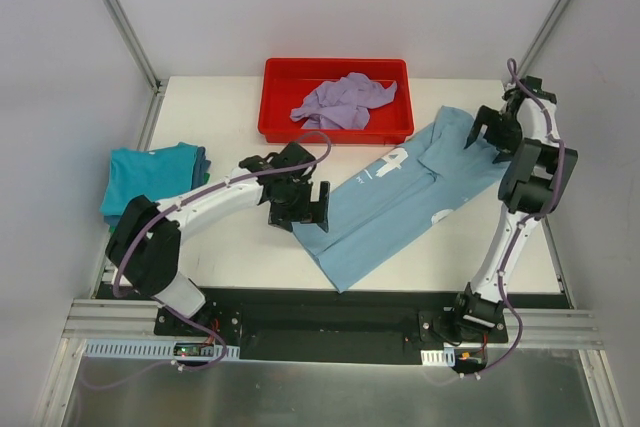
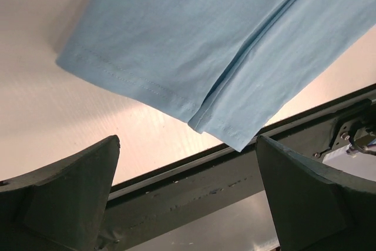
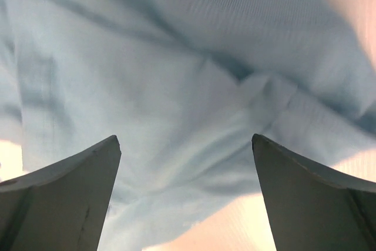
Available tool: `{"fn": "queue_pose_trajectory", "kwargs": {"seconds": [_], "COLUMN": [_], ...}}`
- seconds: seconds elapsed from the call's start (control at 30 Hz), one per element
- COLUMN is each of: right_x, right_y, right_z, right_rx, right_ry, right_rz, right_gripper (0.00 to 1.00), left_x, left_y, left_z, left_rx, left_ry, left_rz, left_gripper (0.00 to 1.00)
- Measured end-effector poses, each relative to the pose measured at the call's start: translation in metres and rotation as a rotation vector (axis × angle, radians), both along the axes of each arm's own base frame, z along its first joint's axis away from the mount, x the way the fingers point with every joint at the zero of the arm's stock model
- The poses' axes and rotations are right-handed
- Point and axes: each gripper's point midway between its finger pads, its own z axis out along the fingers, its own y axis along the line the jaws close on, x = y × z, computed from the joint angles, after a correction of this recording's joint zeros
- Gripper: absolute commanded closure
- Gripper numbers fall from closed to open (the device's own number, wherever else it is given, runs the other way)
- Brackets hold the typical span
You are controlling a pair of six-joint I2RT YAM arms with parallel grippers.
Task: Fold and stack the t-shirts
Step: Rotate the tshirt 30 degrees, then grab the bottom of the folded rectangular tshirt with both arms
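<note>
- Three t-shirts can be counted with certainty: one light blue, one teal and one lavender.
- The light blue t-shirt [image 1: 400,202] lies flat on the tabletop [image 1: 230,247]. It is folded lengthwise into one long strip that runs diagonally from the near middle toward the far right. White print shows on its upper face.
- In the left wrist view, the strip's hemmed end shows two layers, one overlapping the other. Its lowest corner reaches the tabletop's near edge, beside the dark rail [image 2: 194,186].
- The teal t-shirt [image 1: 150,182] sits folded at the tabletop's left edge, well apart from the blue one. A darker strip shows along its right side, but whether that is another garment cannot be told.
- The lavender t-shirt [image 1: 345,102] lies crumpled inside the single red tray [image 1: 275,97] at the far middle of the tabletop.
- There are two arms, each with one claw.
- The left claw [image 1: 320,205] is at the left edge of the blue strip's near half. Its two fingers are spread wide with nothing between them.
- The right claw [image 1: 487,142] is over the far right end of the same shirt, also spread wide and pinching nothing. Its wrist view is blurred and shows rumpled blue cloth beyond the fingers [image 3: 70,192]. Whether they touch the cloth cannot be told.
</note>
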Motion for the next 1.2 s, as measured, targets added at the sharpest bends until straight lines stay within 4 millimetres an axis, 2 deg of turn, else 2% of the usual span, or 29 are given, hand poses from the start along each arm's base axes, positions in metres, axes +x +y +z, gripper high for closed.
{"fn": "queue_pose_trajectory", "kwargs": {"seconds": [0.07, 0.17, 0.23, 0.27, 0.33, 0.4, 0.43, 0.5, 0.57, 0.67, 0.73, 0.77, 0.87, 0.93, 1.0, 1.13, 1.2], "right_x": [-0.012, -0.038, -0.058, -0.069, -0.096, -0.133, -0.156, -0.201, -0.245, -0.304, -0.332, -0.339, -0.354, -0.360, -0.365, -0.369, -0.369], "right_y": [0.007, 0.035, 0.070, 0.094, 0.148, 0.209, 0.239, 0.286, 0.322, 0.361, 0.379, 0.387, 0.408, 0.415, 0.416, 0.412, 0.408], "right_z": [0.012, 0.048, 0.078, 0.091, 0.105, 0.103, 0.097, 0.079, 0.059, 0.038, 0.033, 0.033, 0.029, 0.023, 0.012, -0.011, -0.020], "right_rx": [-0.014, -0.055, -0.090, -0.110, -0.125, -0.110, -0.099, -0.088, -0.079, -0.063, -0.065, -0.063, -0.071, -0.065, -0.077, -0.147, -0.183], "right_ry": [-0.024, -0.088, -0.164, -0.211, -0.277, -0.302, -0.294, -0.254, -0.214, -0.198, -0.208, -0.223, -0.281, -0.293, -0.281, -0.241, -0.223], "right_rz": [0.026, 0.102, 0.184, 0.237, 0.359, 0.516, 0.603, 0.753, 0.889, 1.065, 1.162, 1.193, 1.262, 1.285, 1.307, 1.346, 1.357], "right_gripper": [0.04, 0.04, 0.04, 0.04, 0.04, 0.02, 0.01, 0.01, 0.05, 0.10, 0.13, 0.15, 0.21, 0.26, 0.32, 0.36, 0.39], "left_x": [0.006, 0.022, 0.036, 0.043, 0.052, 0.056, 0.056, 0.055, 0.053, 0.049, 0.046, 0.045, 0.043, 0.041, 0.040, 0.040, 0.040], "left_y": [0.006, 0.024, 0.041, 0.050, 0.060, 0.065, 0.065, 0.062, 0.059, 0.058, 0.058, 0.057, 0.056, 0.056, 0.053, 0.048, 0.045], "left_z": [0.008, 0.010, 0.008, 0.006, 0.003, -0.004, -0.008, -0.014, -0.019, -0.029, -0.036, -0.040, -0.050, -0.055, -0.058, -0.060, -0.060], "left_rx": [-0.008, 0.004, 0.015, 0.020, 0.029, 0.040, 0.040, 0.034, 0.021, 0.013, 0.017, 0.016, 0.014, 0.013, 0.001, -0.025, -0.041], "left_ry": [-0.019, -0.031, -0.029, -0.029, -0.026, -0.010, 0.002, 0.020, 0.030, 0.052, 0.070, 0.079, 0.097, 0.109, 0.122, 0.134, 0.143], "left_rz": [0.015, 0.081, 0.148, 0.181, 0.215, 0.224, 0.219, 0.207, 0.195, 0.180, 0.174, 0.171, 0.167, 0.166, 0.162, 0.154, 0.152], "left_gripper": [0.01, 0.01, 0.01, 0.01, 0.02, 0.05, 0.06, 0.07, 0.10, 0.17, 0.20, 0.23, 0.29, 0.32, 0.35, 0.42, 0.49]}}
